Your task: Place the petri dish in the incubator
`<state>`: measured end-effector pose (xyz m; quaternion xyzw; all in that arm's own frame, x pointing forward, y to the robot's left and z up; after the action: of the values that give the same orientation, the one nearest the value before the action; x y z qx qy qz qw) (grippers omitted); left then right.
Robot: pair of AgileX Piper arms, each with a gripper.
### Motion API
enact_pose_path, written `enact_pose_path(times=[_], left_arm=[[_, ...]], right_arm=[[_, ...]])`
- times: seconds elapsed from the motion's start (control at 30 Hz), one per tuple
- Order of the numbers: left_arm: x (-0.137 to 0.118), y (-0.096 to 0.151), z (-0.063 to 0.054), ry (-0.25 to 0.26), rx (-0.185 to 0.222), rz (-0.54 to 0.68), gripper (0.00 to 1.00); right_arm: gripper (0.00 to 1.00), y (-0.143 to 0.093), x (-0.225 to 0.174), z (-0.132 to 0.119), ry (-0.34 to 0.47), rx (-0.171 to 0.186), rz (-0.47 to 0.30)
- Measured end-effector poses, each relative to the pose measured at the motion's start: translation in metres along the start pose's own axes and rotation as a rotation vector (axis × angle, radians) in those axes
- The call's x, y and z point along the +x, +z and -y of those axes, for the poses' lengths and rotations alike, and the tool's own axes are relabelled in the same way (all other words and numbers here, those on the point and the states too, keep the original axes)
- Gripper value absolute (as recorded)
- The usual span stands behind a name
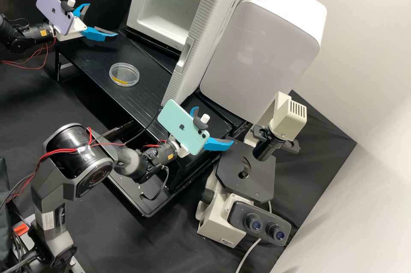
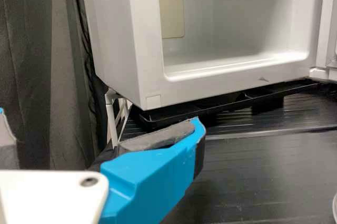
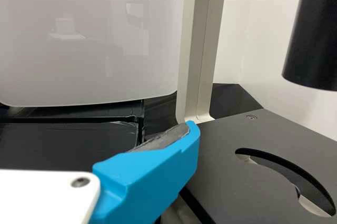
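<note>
Lying on the black bench [image 1: 94,57], petri dish [image 1: 124,74] well clear of the empty, seemingly spread left pincer [image 1: 102,19].

Incubator [image 1: 165,3]: smooth white plastic; door [image 1: 205,29] ribbed. Petri dish [image 1: 124,74], before the incubator: clear glossy plastic. Bench [image 1: 141,97]: matt black, ribbed.

The clear round dish [image 1: 124,74], yellowish inside, is lying flat just in front of the incubator [image 1: 171,3]. The white incubator is standing upright before me, its door hanging wide open.
</note>
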<state>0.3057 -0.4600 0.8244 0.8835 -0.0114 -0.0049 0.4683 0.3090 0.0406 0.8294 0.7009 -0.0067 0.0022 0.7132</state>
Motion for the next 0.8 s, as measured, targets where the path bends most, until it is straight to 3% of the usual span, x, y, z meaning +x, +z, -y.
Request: enact_pose_path(times=[0.43, 0.6, 0.8], left_arm=[[0.0, 0.001, 0.0, -0.001, 0.003, 0.007, 1.0], [-0.008, 0.008, -0.001, -0.003, -0.034, 0.036, 1.0], [-0.034, 0.033, -0.007, 0.0, -0.056, 0.162, 1.0]], right_arm=[[1.0, 0.0, 0.0, 0.0, 0.0, 0.0, 0.0], [1.0, 0.0, 0.0, 0.0, 0.0, 0.0, 0.0], [1.0, 0.0, 0.0, 0.0, 0.0, 0.0, 0.0]])
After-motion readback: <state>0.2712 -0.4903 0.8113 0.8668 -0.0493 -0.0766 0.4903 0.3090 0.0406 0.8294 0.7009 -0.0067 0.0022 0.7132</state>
